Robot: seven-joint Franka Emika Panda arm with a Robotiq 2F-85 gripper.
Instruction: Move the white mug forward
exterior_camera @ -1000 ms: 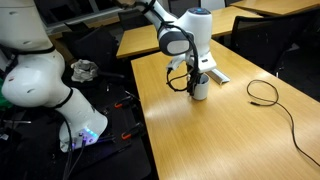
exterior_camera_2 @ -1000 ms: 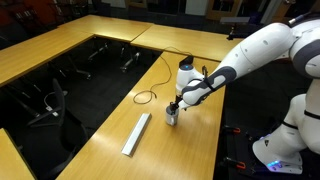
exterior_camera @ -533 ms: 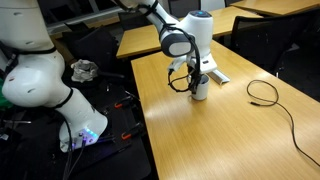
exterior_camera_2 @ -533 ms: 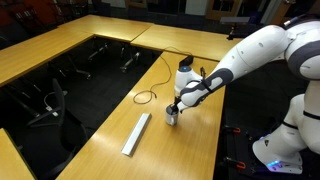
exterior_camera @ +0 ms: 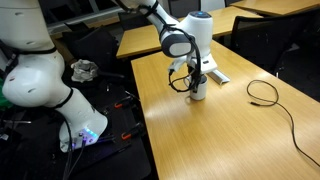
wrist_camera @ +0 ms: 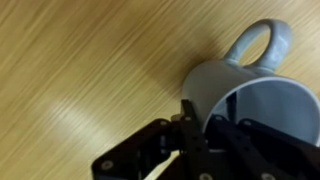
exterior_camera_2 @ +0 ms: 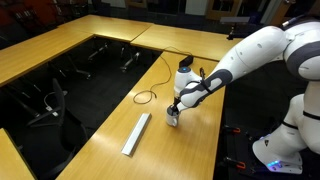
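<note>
The white mug (exterior_camera: 199,91) (exterior_camera_2: 173,119) stands upright on the wooden table (exterior_camera: 215,140) in both exterior views. My gripper (exterior_camera: 196,80) (exterior_camera_2: 175,108) comes down on it from above. In the wrist view the mug (wrist_camera: 215,78) fills the right side, with its handle (wrist_camera: 262,45) at the upper right and its pale inside showing. My gripper (wrist_camera: 206,126) is shut on the mug's rim, one finger (wrist_camera: 188,120) outside the wall and the other inside the cup.
A long flat white-grey bar (exterior_camera_2: 136,133) (exterior_camera: 214,75) lies on the table close to the mug. A black cable (exterior_camera: 266,93) (exterior_camera_2: 148,96) curls on the tabletop. The table edge (exterior_camera: 145,120) drops off beside the robot base.
The jaws have closed from wide open onto the mug's rim. The arm and the mug have hardly moved.
</note>
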